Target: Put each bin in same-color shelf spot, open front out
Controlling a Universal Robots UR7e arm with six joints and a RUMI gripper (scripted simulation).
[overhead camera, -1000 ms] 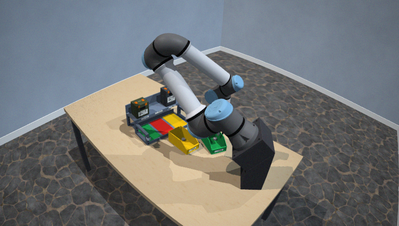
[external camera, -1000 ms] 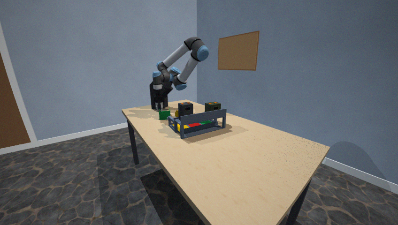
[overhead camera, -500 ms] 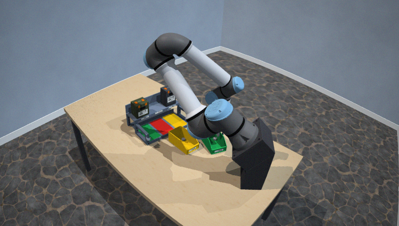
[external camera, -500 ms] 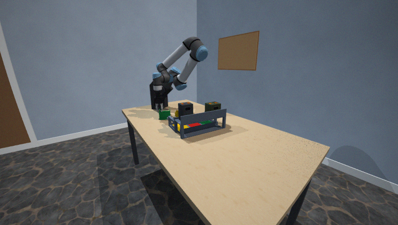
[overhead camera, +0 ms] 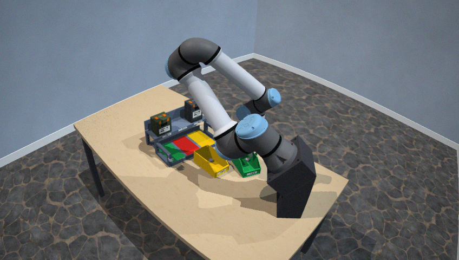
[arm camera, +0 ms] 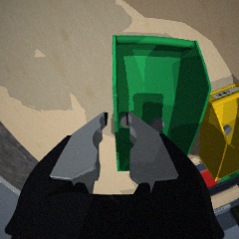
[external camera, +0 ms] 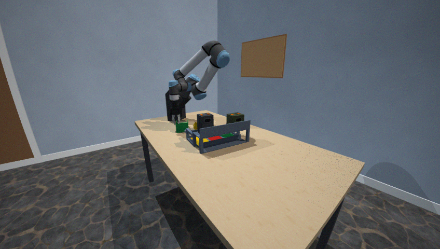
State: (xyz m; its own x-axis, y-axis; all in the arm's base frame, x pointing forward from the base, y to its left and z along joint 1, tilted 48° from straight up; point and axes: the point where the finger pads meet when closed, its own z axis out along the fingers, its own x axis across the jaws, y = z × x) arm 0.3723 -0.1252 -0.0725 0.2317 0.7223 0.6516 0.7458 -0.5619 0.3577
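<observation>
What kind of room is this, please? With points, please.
Probably a robot work cell or lab: a robot arm (overhead camera: 238, 75) (external camera: 192, 61) mounted on a table (overhead camera: 154, 193) (external camera: 262, 184), with parts bins and a small shelf.
</observation>
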